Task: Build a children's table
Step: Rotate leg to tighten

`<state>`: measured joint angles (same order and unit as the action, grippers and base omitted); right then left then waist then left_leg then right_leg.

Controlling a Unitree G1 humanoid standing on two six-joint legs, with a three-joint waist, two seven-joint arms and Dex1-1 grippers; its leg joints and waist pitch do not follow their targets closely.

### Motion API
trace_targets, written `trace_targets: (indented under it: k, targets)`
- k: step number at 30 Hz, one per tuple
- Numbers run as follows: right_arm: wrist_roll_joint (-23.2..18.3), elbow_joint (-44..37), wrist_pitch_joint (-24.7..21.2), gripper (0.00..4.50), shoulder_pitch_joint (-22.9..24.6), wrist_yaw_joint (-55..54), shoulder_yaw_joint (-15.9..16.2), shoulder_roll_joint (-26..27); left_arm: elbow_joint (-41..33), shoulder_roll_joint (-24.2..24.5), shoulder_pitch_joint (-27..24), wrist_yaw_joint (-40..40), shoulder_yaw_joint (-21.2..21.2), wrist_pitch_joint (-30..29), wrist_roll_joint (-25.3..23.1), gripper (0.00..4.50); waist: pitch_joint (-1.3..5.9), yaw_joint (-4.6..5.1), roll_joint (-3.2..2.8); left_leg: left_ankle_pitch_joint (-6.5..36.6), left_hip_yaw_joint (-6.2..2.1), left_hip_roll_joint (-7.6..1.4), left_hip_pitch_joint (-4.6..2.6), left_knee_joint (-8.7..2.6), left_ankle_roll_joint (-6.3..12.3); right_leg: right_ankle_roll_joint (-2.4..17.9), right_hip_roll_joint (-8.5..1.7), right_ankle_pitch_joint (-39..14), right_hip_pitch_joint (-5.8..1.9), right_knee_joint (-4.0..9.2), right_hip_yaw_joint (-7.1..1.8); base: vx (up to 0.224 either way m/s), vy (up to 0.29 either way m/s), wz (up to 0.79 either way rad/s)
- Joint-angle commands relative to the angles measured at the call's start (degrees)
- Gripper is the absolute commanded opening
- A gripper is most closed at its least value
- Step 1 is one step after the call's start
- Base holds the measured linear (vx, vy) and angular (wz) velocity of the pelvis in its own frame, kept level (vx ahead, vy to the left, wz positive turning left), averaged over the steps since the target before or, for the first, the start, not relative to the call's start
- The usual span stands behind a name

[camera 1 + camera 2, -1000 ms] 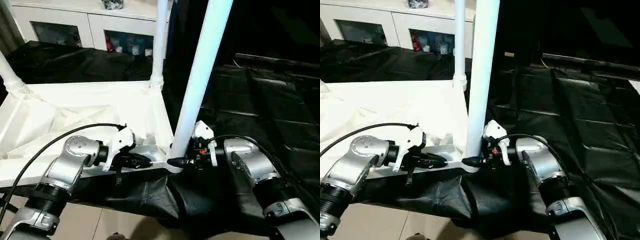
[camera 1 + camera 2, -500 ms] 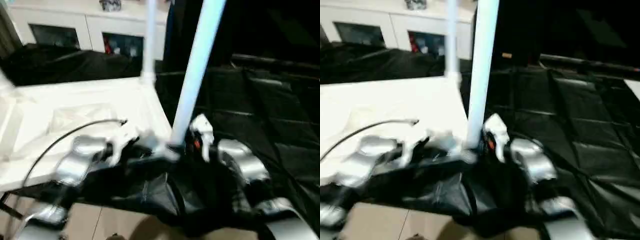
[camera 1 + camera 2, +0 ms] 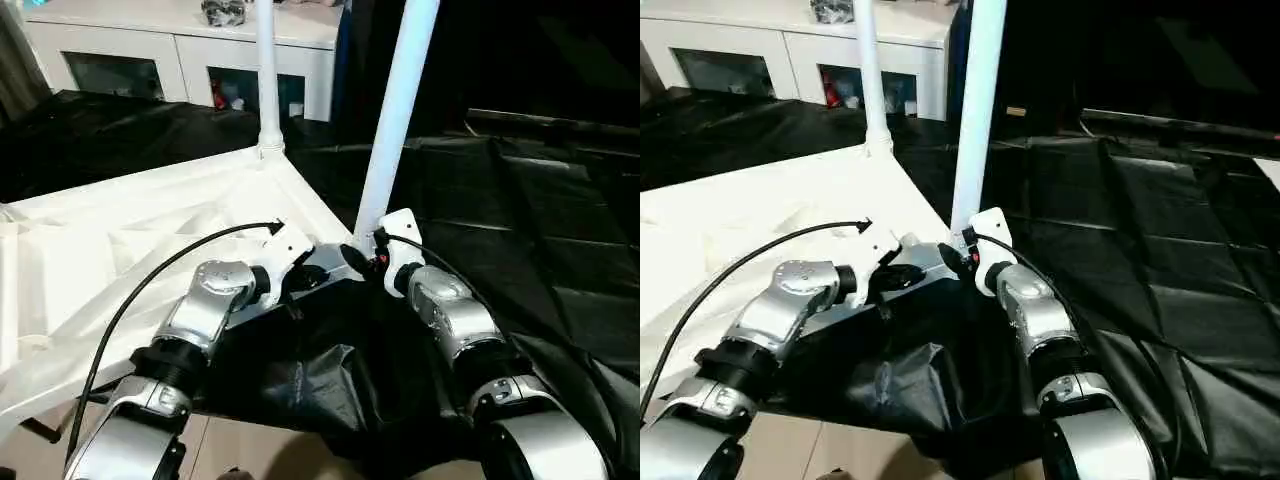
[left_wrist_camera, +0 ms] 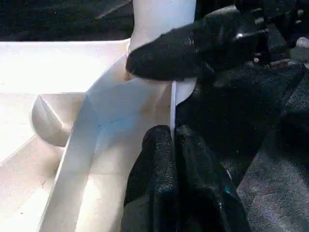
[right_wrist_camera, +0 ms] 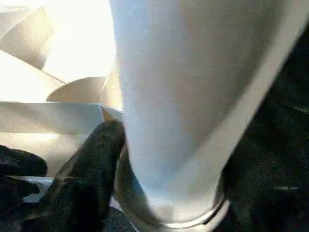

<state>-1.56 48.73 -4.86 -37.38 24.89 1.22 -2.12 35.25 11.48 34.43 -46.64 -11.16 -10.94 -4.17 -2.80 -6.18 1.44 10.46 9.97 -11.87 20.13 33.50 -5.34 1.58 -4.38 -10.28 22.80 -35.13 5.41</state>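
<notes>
The children's table top (image 3: 130, 230) lies upside down on a black sheet, ribbed underside up. Two white legs stand in its corner sockets: a far leg (image 3: 266, 70) and a near leg (image 3: 398, 110). My left gripper (image 3: 318, 277) is at the near corner, shut on the thin rim of the top; the left wrist view shows the rim's edge pinched between its fingers (image 4: 159, 159). My right gripper (image 3: 366, 250) clasps the base of the near leg (image 5: 183, 96), one black finger (image 5: 91, 159) lying against it; the other finger is hidden behind the leg.
The black sheet (image 3: 520, 200) spreads to the right and behind the table. A white cabinet with glass doors (image 3: 180, 50) stands at the back. Pale floor (image 3: 260, 450) shows under the sheet's front edge, between my forearms.
The table top has swung and slid away from me: its near corner and the near leg sit further forward, the far leg further left. Both arms have reached out with it.
</notes>
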Motion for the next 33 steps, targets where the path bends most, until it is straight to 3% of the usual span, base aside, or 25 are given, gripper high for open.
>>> trace_targets:
  k: [1,5,7,8,9,13,14,15,20,21,22,24,26,28,29,30,31,32,33]
  targets:
    - [0.15,0.36,-0.70,3.63,1.13,5.49,4.87,4.33,0.08,-2.70,2.63,2.77,-0.99,2.31,0.59,0.00,3.39,0.22,-0.43,13.23,-0.40,-1.60,-0.37,-4.24,0.61,9.08,-4.47,-16.20,-2.64,4.86,-3.38,0.000,0.000,0.00]
    - [1.32,-4.43,0.47,3.68,3.09,9.74,5.99,-1.56,0.37,-2.34,2.45,2.40,-0.86,2.58,0.52,0.00,3.40,-0.26,-0.19,13.33,-0.33,-1.67,-0.50,-4.17,1.02,8.14,-4.32,-16.35,-2.65,4.96,-3.39,0.000,0.000,0.00]
    - [-0.45,-7.70,-0.54,3.68,4.43,13.63,5.01,-4.38,0.28,-2.19,2.29,1.93,-0.85,2.79,0.48,0.00,3.43,-0.46,0.07,11.95,-0.28,-1.68,-0.19,-4.09,2.04,8.27,-4.39,-14.55,-2.83,4.68,-3.47,0.000,0.000,0.00]
    - [-4.02,-13.50,-1.77,3.68,6.90,20.92,3.35,-9.35,0.04,-2.15,1.98,1.54,-0.63,3.07,0.53,0.00,3.47,-0.60,0.31,11.33,-0.28,-1.61,-0.09,-4.02,2.65,7.97,-4.31,-14.25,-3.12,4.78,-3.34,0.000,0.000,0.00]
    - [-4.02,-13.50,-1.77,3.68,6.90,20.92,3.35,-9.35,0.04,-2.15,1.98,1.54,-0.63,3.07,0.53,0.00,3.54,-0.76,0.35,11.11,-0.18,-1.68,-0.24,-3.86,3.03,7.96,-4.27,-13.62,-2.98,4.70,-3.41,0.000,0.000,0.00]
    - [-7.03,-17.70,-3.43,3.68,8.49,26.85,1.65,-14.10,-0.82,-2.01,1.26,0.73,-0.83,4.73,0.81,0.00,3.57,-0.61,0.60,9.88,-0.23,-1.46,0.26,-3.69,4.12,8.36,-4.35,-14.34,-3.17,4.78,-3.16,0.000,0.000,0.00]
    - [-7.68,-18.73,-4.19,3.68,8.85,28.05,1.50,-14.89,-1.16,-1.99,1.04,1.07,-0.84,5.36,0.81,0.00,3.59,-0.65,0.42,9.84,-0.23,-1.53,0.22,-3.66,4.13,8.42,-4.41,-14.61,-3.05,4.83,-3.17,0.000,0.000,0.00]
    - [-8.82,-20.88,-5.61,3.70,9.61,30.62,1.74,-16.23,-2.20,-2.13,0.63,0.66,-0.47,5.16,1.70,0.44,3.56,-0.60,0.53,9.83,-0.22,-1.48,0.23,-3.65,4.41,8.29,-4.22,-14.90,-3.07,4.92,-3.12,0.000,0.000,0.00]
    - [-10.02,-24.67,-7.61,3.70,11.06,33.15,2.59,-16.98,-5.74,-1.81,-0.39,-1.01,0.14,2.19,3.58,0.77,3.60,-0.63,0.52,9.40,-0.35,-1.88,0.30,-3.70,4.22,9.98,-4.30,-12.33,-2.95,4.50,-3.07,0.000,0.000,0.00]
    - [-9.85,-25.10,-7.59,3.70,11.18,32.50,3.02,-16.32,-8.44,-1.15,-1.01,-1.40,0.65,0.07,4.31,0.85,3.62,-0.52,0.69,9.40,-0.38,-1.94,0.33,-3.75,4.01,10.23,-4.38,-11.97,-3.02,4.36,-3.08,0.000,0.000,0.00]
    - [-9.40,-24.81,-7.33,3.70,10.89,30.99,3.49,-14.84,-14.19,0.76,-2.44,-2.31,1.70,-4.62,5.73,0.93,3.66,-0.49,0.31,9.25,-0.48,-2.09,0.34,-3.82,3.48,10.92,-4.70,-11.49,-3.06,3.99,-3.12,0.000,0.000,0.00]
    - [-8.98,-24.05,-7.04,3.70,10.39,29.58,3.71,-13.49,-20.76,3.80,-4.62,-4.42,2.62,-9.84,7.47,1.00,3.56,0.06,0.39,9.41,-0.58,-1.97,0.79,-4.02,3.07,10.94,-4.56,-11.99,-3.26,4.06,-2.99,0.000,0.000,0.00]
    - [-8.77,-23.60,-6.74,3.70,10.14,29.02,3.78,-13.01,-23.34,5.23,-5.61,-5.57,2.90,-11.85,8.18,1.18,3.57,0.63,0.25,9.69,-0.38,-1.77,0.41,-3.87,2.76,10.75,-4.29,-13.12,-2.92,4.34,-3.08,0.000,0.000,0.00]
    - [-8.41,-22.19,-6.66,3.70,9.27,26.89,3.74,-11.11,-33.30,11.31,-10.28,-9.77,4.39,-18.37,11.91,1.41,3.36,0.83,0.15,8.86,-0.47,-1.90,0.52,-4.13,2.60,10.95,-4.24,-13.12,-2.82,4.11,-3.09,0.000,0.000,0.00]
    - [-8.35,-21.32,-6.51,3.70,8.77,25.98,3.77,-10.07,-38.80,15.50,-13.49,-12.43,5.12,-21.82,13.94,1.47,3.46,0.87,0.92,9.05,-0.47,-2.08,0.34,-4.13,2.23,11.41,-4.40,-13.01,-2.76,3.68,-3.14,0.000,0.000,0.00]
    - [-8.38,-20.97,-6.47,3.70,8.57,25.52,3.85,-9.60,-41.79,17.75,-15.28,-13.73,5.46,-23.79,14.94,1.47,3.14,1.04,0.91,9.29,-0.54,-1.89,0.69,-4.43,2.40,11.15,-4.23,-14.23,-2.80,3.86,-3.10,0.000,0.000,0.00]
    - [-8.58,-20.22,-6.33,3.70,8.14,25.30,3.98,-8.75,-45.47,20.66,-17.91,-15.22,6.32,-26.05,16.19,1.56,3.30,0.99,0.81,9.74,-0.39,-2.06,0.03,-4.29,1.91,11.28,-4.17,-14.13,-2.36,3.81,-3.19,0.000,0.000,0.00]
    - [-8.58,-20.22,-6.33,3.70,8.14,25.30,3.98,-8.75,-45.47,20.66,-17.91,-15.22,6.32,-26.05,16.19,1.56,3.01,1.09,0.54,9.81,-0.38,-1.99,0.07,-4.38,2.02,11.37,-4.04,-13.82,-2.25,3.90,-3.28,0.000,0.000,0.00]
    - [-8.72,-19.72,-6.25,3.70,7.87,25.20,4.06,-8.21,-47.68,22.40,-19.54,-16.02,6.90,-27.45,16.95,1.73,2.92,1.00,0.34,10.85,-0.26,-1.94,-0.33,-4.44,1.49,11.32,-3.82,-13.74,-2.08,3.99,-3.32,0.000,0.000,0.00]
